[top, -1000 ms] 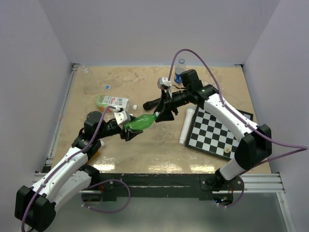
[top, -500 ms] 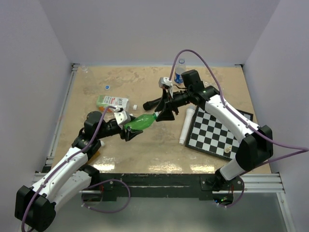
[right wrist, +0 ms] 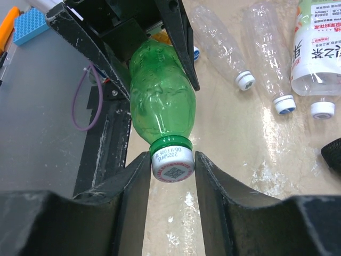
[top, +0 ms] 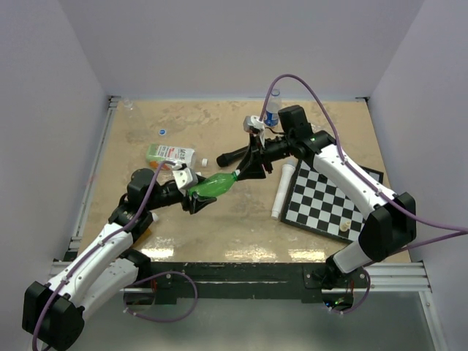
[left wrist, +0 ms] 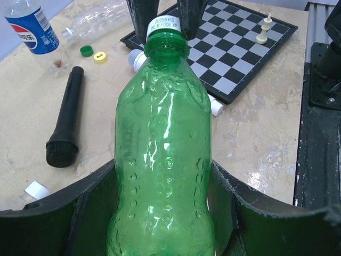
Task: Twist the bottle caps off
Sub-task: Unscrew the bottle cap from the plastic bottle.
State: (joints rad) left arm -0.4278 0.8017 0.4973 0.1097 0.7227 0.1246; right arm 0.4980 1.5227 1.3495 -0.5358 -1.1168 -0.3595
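While L hand (top: 194,196) clamps green bottle (top: 213,186), R hand (right wrist: 171,160) pinches its white cap (right wrist: 172,168)

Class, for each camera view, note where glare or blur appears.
Top external: glare streaks the table near its front edge. Left wrist: bright highlights run down the green bottle. Right wrist: sheen on the table beside the white cap; no obvious blur.

Left arm (top: 102,248) extended forward, low; left gripper (top: 199,194) clamped on bottle (left wrist: 162,133) body; right arm (top: 344,175) bent inward to the left; right gripper (right wrist: 173,160) fingers pressed against cap (right wrist: 172,167), both sides.
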